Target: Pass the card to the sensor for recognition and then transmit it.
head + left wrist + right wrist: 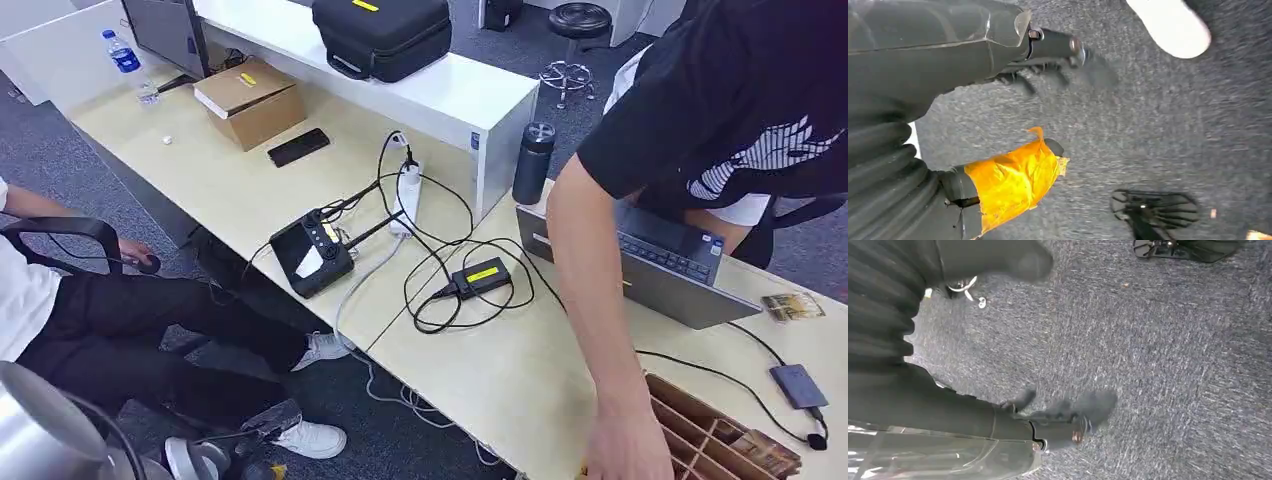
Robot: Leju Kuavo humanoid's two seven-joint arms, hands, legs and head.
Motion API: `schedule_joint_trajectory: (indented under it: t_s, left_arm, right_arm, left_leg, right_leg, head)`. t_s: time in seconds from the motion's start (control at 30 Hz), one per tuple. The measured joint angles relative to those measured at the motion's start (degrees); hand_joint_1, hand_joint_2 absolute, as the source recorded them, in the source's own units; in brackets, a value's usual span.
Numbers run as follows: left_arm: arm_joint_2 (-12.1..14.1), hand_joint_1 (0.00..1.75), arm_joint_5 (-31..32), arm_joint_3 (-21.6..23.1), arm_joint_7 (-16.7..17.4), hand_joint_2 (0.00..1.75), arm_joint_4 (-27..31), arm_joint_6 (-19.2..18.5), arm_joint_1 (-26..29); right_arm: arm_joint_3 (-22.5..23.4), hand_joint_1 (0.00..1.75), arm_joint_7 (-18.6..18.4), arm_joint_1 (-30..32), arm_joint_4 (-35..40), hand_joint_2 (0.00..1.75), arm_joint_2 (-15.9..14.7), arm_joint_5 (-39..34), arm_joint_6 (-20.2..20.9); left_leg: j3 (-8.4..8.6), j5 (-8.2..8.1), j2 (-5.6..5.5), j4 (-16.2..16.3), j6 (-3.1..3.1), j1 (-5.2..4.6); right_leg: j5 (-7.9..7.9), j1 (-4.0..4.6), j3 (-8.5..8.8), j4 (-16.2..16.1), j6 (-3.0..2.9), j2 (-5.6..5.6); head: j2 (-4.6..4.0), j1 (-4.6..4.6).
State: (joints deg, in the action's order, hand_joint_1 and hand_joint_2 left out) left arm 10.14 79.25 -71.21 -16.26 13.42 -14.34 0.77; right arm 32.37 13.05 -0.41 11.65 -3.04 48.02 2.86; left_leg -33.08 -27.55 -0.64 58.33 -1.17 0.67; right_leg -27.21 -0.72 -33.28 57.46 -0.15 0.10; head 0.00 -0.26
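Note:
A wooden slotted box (pixel 700 425) at the desk's near right corner holds patterned cards (pixel 768 452). Another patterned card (pixel 793 306) lies on the desk beside the laptop. A person's hand (pixel 625 450) reaches down at the box. A small black unit with a yellow label (pixel 480 277) sits mid-desk among cables, and a flat grey device (pixel 798 385) lies near the box. My left hand (pixel 998 125) hangs over grey carpet with its orange-taped thumb (pixel 1013 182) apart from the dark fingers (pixel 1053 50), holding nothing. My right hand (pixel 1013 340) also hangs over carpet, fingers (pixel 1063 415) spread and empty.
A person in black leans over the desk's right side, above a grey laptop (pixel 650 270). A second person sits at the left on a chair (pixel 60 235). On the desk are a black controller with a screen (pixel 312 252), a power strip (pixel 407 195), a flask (pixel 533 160), a phone (pixel 298 146) and a cardboard box (pixel 250 100).

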Motion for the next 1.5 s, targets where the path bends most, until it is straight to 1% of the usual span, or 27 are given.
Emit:
schedule_joint_trajectory:
  t_s: [0.07, 0.13, 0.33, 0.37, 0.4, 0.43, 0.47, 0.5, 0.53, 0.57, 0.6, 0.63, 0.73, 0.8, 0.93, 1.1, 1.13, 1.17, 1.2, 1.33, 1.37, 1.4, 1.43, 1.5]
  left_arm:
    - [0.20, 1.75, 0.37, 0.52, 0.37, 1.75, 0.00, 0.00, 0.13]
    - [0.33, 1.75, 0.48, 0.81, 0.50, 1.75, -0.02, 0.00, 0.17]
    - [0.44, 1.75, -1.51, 0.81, 1.09, 1.75, -0.02, -0.42, 0.15]
    - [0.44, 1.75, -1.97, 0.81, 1.01, 1.75, -0.02, -0.59, 0.15]
    - [0.44, 1.75, -2.39, 0.81, 0.81, 1.75, -0.02, -0.66, 0.15]
    - [0.41, 1.69, -2.84, 0.79, 0.57, 1.75, -0.02, -0.70, 0.15]
    - [0.39, 1.64, -3.28, 0.76, 0.39, 1.75, -0.02, -0.83, 0.14]
    - [0.39, 1.62, -3.63, 0.72, 0.37, 1.75, -0.02, -0.90, 0.13]
    - [0.35, 1.45, -4.48, 0.59, 0.37, 0.00, -0.02, -1.24, 0.13]
    - [0.26, 0.80, -5.81, 0.22, 0.39, 1.75, -0.04, -1.61, 0.11]
    - [0.15, 0.80, -7.10, -0.06, 0.41, 1.75, -0.04, -1.90, 0.09]
    - [0.00, 0.00, -8.33, -0.68, 0.44, 1.75, -0.04, -2.19, 0.03]
    - [-0.74, 0.00, -11.87, -3.77, 0.61, 1.75, -0.04, -1.96, -0.29]
    - [-1.36, 0.00, -13.75, -5.91, 1.86, 1.75, -0.04, -0.83, -0.65]
    - [-2.45, 0.00, -17.02, -9.99, 4.17, 1.75, -0.04, -0.26, -1.51]
    - [-3.30, 0.00, -19.06, -13.40, 4.68, 1.75, -0.04, 0.44, -2.21]
    - [-3.43, 0.24, -19.17, -13.86, 4.59, 1.75, -0.04, 0.52, -2.29]
    - [-3.50, 1.55, -19.26, -14.01, 4.46, 1.75, -0.04, 0.52, -2.32]
    - [-3.61, 1.73, -19.26, -14.12, 4.33, 1.75, -0.04, 0.52, -2.34]
    - [-3.76, 1.75, -19.24, -14.43, 4.15, 1.75, -0.04, 0.52, -2.43]
    - [-3.76, 1.75, -19.24, -14.43, 4.15, 1.75, -0.04, 0.52, -2.45]
    - [-3.76, 1.75, -19.21, -14.43, 4.15, 1.75, -0.04, 0.52, -2.46]
    - [-3.76, 1.75, -19.17, -14.43, 4.15, 1.75, -0.04, 0.52, -2.48]
    - [-3.80, 1.75, -19.10, -14.43, 4.26, 1.75, -0.04, 0.90, -2.56]
  right_arm:
    - [0.00, 1.64, -0.20, -0.01, -0.09, 1.75, 0.02, 0.15, 0.20]
    - [0.00, 1.75, -0.26, -0.02, -0.11, 1.75, 0.02, 0.57, 0.63]
    - [0.00, 1.75, -0.28, -0.03, -0.13, 1.75, 0.04, 0.87, 0.74]
    - [0.00, 1.71, -0.28, -0.02, -0.13, 1.75, 0.07, 0.96, 0.74]
    - [0.00, 1.62, -0.28, -0.02, -0.13, 1.75, 0.09, 1.12, 0.72]
    - [0.00, 1.33, -0.28, -0.02, -0.13, 1.75, 0.13, 1.20, 0.74]
    - [0.00, 1.20, -0.28, -0.02, -0.13, 1.75, 0.17, 1.25, 0.74]
    - [0.00, 0.94, -0.26, -0.02, -0.13, 1.75, 0.20, 1.27, 0.74]
    - [0.00, 0.00, -0.18, -0.02, -0.13, 1.75, 0.24, 1.18, 0.72]
    - [0.02, 0.00, -0.06, -0.01, -0.13, 1.75, 0.26, 0.85, 0.63]
    - [0.07, 0.00, 0.07, -0.01, -0.13, 1.75, 0.30, 0.29, 0.29]
    - [0.18, 0.00, 0.26, -0.01, -0.13, 1.75, 0.33, -0.11, -0.46]
    - [1.62, 0.00, 0.17, -0.01, -0.09, 1.75, 0.44, -1.80, -3.79]
    - [3.28, 0.00, -0.92, -0.03, 0.02, 1.75, 0.46, -3.63, -5.14]
    - [7.42, 0.00, -1.68, -0.06, 0.55, 1.75, 0.46, -6.25, -5.49]
    - [11.47, 0.00, -1.84, -0.08, 1.09, 1.75, 0.50, -7.83, -5.53]
    - [12.02, 0.00, -1.84, -0.08, 1.12, 1.75, 0.52, -7.82, -5.53]
    - [12.42, 0.00, -1.84, -0.09, 1.14, 1.75, 0.52, -7.82, -5.53]
    - [12.83, 0.00, -1.86, -0.09, 1.18, 1.75, 0.55, -7.82, -5.53]
    - [14.01, 0.00, -2.19, -0.10, 1.42, 1.75, 0.68, -7.61, -5.51]
    - [14.16, 0.23, -2.21, -0.10, 1.42, 1.75, 0.70, -7.56, -5.49]
    - [14.27, 0.61, -2.21, -0.10, 1.42, 1.75, 0.72, -7.39, -5.46]
    - [14.36, 1.41, -2.25, -0.10, 1.42, 1.75, 0.77, -7.28, -5.44]
    - [14.38, 1.55, -2.29, -0.10, 1.44, 1.75, 0.81, -7.10, -5.40]
  left_leg:
    - [0.00, 0.00, 0.00, 0.00, 0.00, -0.01]
    - [-0.01, 0.00, 0.00, 0.00, 0.00, -0.01]
    - [0.00, 0.00, 0.00, 0.00, 0.00, -0.01]
    - [0.00, 0.00, 0.00, 0.00, 0.00, -0.01]
    - [0.00, 0.00, 0.00, 0.00, 0.00, -0.01]
    - [0.00, 0.00, 0.00, 0.00, 0.00, -0.01]
    - [0.00, 0.00, 0.00, 0.00, 0.00, -0.01]
    - [0.00, 0.00, 0.00, 0.00, 0.00, 0.00]
    - [0.00, 0.00, 0.00, 0.00, 0.00, 0.00]
    - [0.00, 0.00, 0.00, 0.00, 0.00, 0.00]
    - [0.00, 0.00, 0.00, 0.00, 0.00, 0.00]
    - [0.00, 0.00, 0.00, 0.00, 0.00, 0.00]
    - [0.01, 0.00, 0.00, 0.00, 0.00, -0.02]
    - [0.00, 0.00, -0.01, 0.00, 0.01, -0.03]
    - [0.01, -0.01, -0.01, 0.00, 0.02, -0.03]
    - [0.03, -0.01, -0.01, 0.00, 0.01, -0.02]
    - [0.03, -0.01, -0.01, 0.00, 0.01, -0.02]
    - [0.03, -0.01, 0.00, 0.00, 0.01, -0.01]
    - [0.03, -0.01, 0.00, 0.00, 0.01, -0.01]
    - [0.03, -0.01, -0.01, 0.00, 0.01, -0.01]
    - [0.03, -0.01, 0.00, 0.00, 0.01, -0.01]
    - [0.03, -0.01, -0.01, 0.00, 0.01, -0.01]
    - [0.03, -0.01, -0.01, 0.00, 0.01, -0.01]
    - [0.03, -0.01, -0.01, 0.00, 0.01, -0.01]
  right_leg:
    - [0.00, 0.00, 0.00, 0.00, 0.00, -0.01]
    - [0.00, 0.00, 0.01, 0.00, 0.00, -0.01]
    - [0.00, 0.00, 0.01, 0.00, 0.00, -0.01]
    - [0.00, 0.00, 0.02, 0.00, 0.00, -0.01]
    - [0.00, 0.00, 0.01, 0.00, 0.00, -0.01]
    - [0.00, 0.00, 0.01, 0.00, 0.00, -0.01]
    - [0.00, 0.00, 0.01, 0.00, 0.00, -0.01]
    - [0.00, 0.00, 0.01, 0.00, 0.00, -0.01]
    - [0.00, 0.00, 0.01, 0.00, 0.00, -0.01]
    - [0.00, 0.00, 0.01, 0.00, 0.00, -0.01]
    - [0.00, 0.00, 0.01, 0.00, 0.00, -0.01]
    - [0.00, 0.00, 0.01, 0.00, 0.00, -0.01]
    - [0.00, 0.00, 0.01, 0.00, 0.01, -0.01]
    - [0.00, -0.01, 0.01, 0.00, 0.01, -0.01]
    - [0.00, -0.01, 0.02, 0.00, 0.01, -0.02]
    - [0.00, -0.02, 0.02, 0.00, 0.01, -0.01]
    - [0.00, -0.01, 0.02, 0.00, 0.01, -0.01]
    - [0.00, -0.01, 0.02, 0.00, 0.01, -0.01]
    - [0.00, -0.01, 0.02, 0.00, 0.01, -0.01]
    - [0.00, -0.01, 0.02, 0.00, 0.00, -0.01]
    - [0.00, -0.01, 0.02, 0.00, 0.00, -0.01]
    - [0.00, -0.01, 0.02, 0.00, 0.00, -0.01]
    - [0.00, -0.01, 0.02, 0.00, 0.01, -0.01]
    - [0.00, -0.01, 0.03, 0.00, 0.01, -0.01]
  head:
    - [0.00, 0.00]
    - [0.00, 0.00]
    - [0.00, 0.00]
    - [0.00, 0.00]
    - [0.00, 0.00]
    - [0.00, 0.00]
    - [0.00, -0.02]
    - [0.00, 0.00]
    - [0.00, -0.02]
    - [0.00, 0.00]
    - [0.00, -0.02]
    - [0.00, 0.00]
    - [0.00, -0.02]
    - [0.00, -0.02]
    - [0.00, 0.00]
    - [0.00, -0.02]
    - [0.00, 0.00]
    - [0.00, -0.02]
    - [0.00, 0.00]
    - [0.00, 0.00]
    - [0.00, 0.00]
    - [0.00, 0.00]
    - [0.00, 0.00]
    - [0.00, 0.00]
